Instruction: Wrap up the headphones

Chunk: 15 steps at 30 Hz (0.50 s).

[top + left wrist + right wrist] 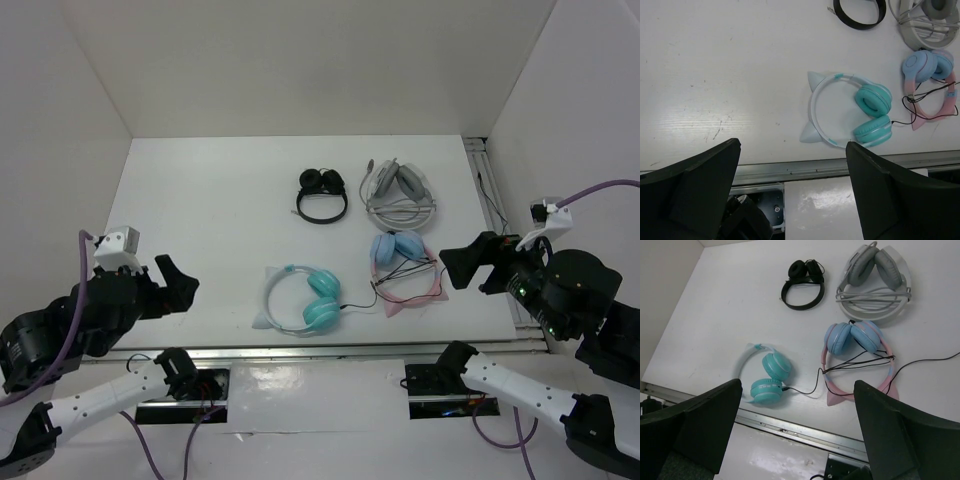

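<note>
No brand or lettering is legible on any item in any view. The headphones [322, 312] lie flat on the white table [200, 200], lower centre of the top view and near the front rail, just left of the pink-banded pair [405, 268]. The left gripper [178, 283] at lower left and the right gripper [450, 268] at right both have their jaws spread wide and hold nothing (each is well apart from the headphones). The left wrist view shows the two pointed ears on the pale headband of the headphones [873, 100]; it cuts off the black pair [860, 22] and the grey-white pair [920, 40] at its top edge. The right wrist view shows all four sets, though not all of them whole, and shows the thin black cable [805, 390] running from the lower teal cup towards the pink-banded pair. There the headband's pointed ears cannot be made out beside the left finger [700, 425]. Whether the cable crosses or tangles with the pink pair's own wire cannot be told.
</note>
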Motion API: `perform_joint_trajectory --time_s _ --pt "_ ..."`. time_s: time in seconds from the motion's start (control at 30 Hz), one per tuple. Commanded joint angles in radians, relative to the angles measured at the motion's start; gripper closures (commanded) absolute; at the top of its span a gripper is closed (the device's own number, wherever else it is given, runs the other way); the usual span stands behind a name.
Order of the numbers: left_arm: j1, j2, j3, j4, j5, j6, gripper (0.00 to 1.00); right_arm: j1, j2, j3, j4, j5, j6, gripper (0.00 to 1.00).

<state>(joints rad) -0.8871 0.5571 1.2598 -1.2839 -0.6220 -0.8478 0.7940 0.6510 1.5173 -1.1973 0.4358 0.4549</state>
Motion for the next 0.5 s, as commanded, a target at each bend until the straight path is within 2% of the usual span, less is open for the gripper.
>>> perform_joint_trajectory --time_s 0.0,0.13,0.27,0.4,0.47 --pt "-0.004 -0.026 0.003 0.008 0.021 0.007 0.00 -0.004 -0.014 -0.011 0.047 0.008 -0.010 0.00" --pt "-0.004 -0.026 0.012 0.037 0.066 0.062 0.00 -0.004 -0.024 -0.037 0.080 -0.037 -0.010 0.00" --pt "-0.004 0.026 -0.069 0.115 0.090 0.084 0.00 -0.004 -0.076 -0.123 0.195 -0.118 -0.019 0.00" --pt "-0.004 0.265 -0.151 0.225 0.169 0.060 0.00 -0.004 -0.097 -0.206 0.315 -0.181 -0.010 0.00" --pt "-0.004 0.378 -0.181 0.293 0.257 0.050 0.00 -0.013 -0.108 -0.267 0.358 -0.238 -0.010 0.00"
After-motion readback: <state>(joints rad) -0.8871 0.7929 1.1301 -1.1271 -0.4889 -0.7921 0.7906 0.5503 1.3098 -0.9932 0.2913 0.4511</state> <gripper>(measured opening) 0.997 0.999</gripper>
